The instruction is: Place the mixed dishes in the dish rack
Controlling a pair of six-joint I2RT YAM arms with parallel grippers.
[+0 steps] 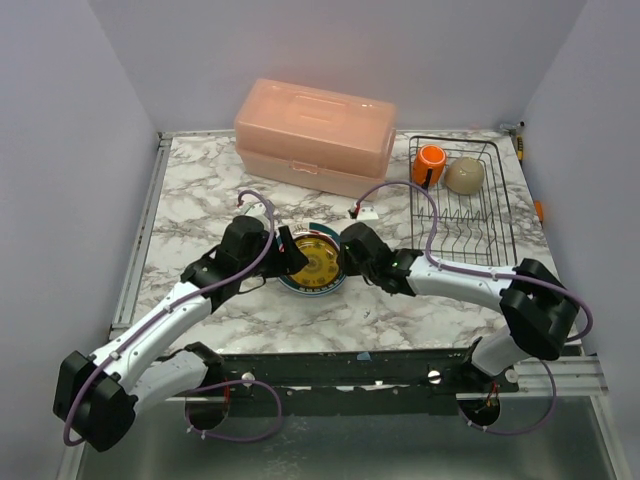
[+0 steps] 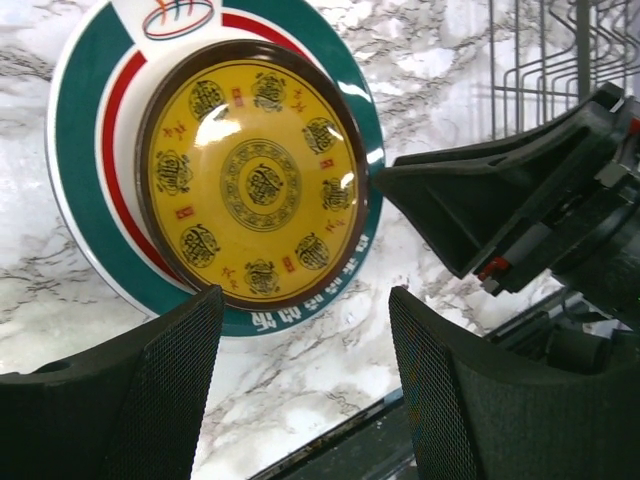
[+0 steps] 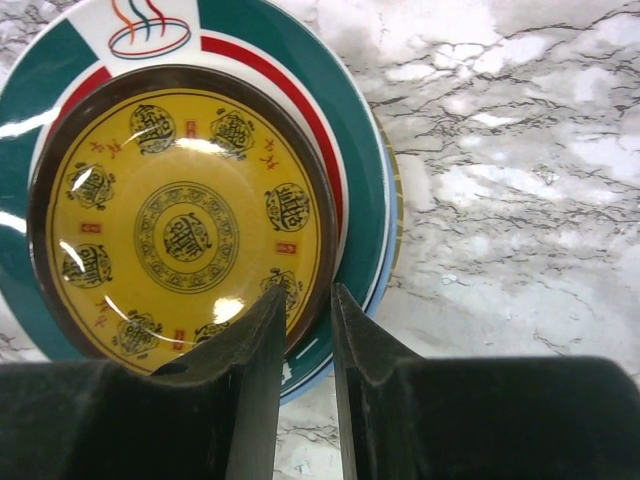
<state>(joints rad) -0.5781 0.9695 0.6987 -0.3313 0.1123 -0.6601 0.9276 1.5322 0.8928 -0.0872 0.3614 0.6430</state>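
Observation:
A yellow patterned plate [image 1: 316,265] tops a stack on the marble table; under it lie a white plate with teal and red bands [image 3: 362,190] and a blue-edged plate [image 3: 393,235]. My right gripper [image 3: 305,295] is closed to a narrow gap astride the yellow plate's [image 3: 185,230] right rim, which still lies flat. My left gripper [image 2: 305,330] is wide open and empty just near of the stack, on its left side in the top view [image 1: 288,256]. The black wire dish rack [image 1: 495,215] holds an orange mug [image 1: 430,163] and a cream bowl [image 1: 465,176].
A big pink lidded box [image 1: 315,135] stands at the back, left of the rack. The right gripper's dark wedge [image 2: 480,195] shows beside the plates in the left wrist view. The table's front edge [image 2: 330,440] runs well clear of the left fingers.

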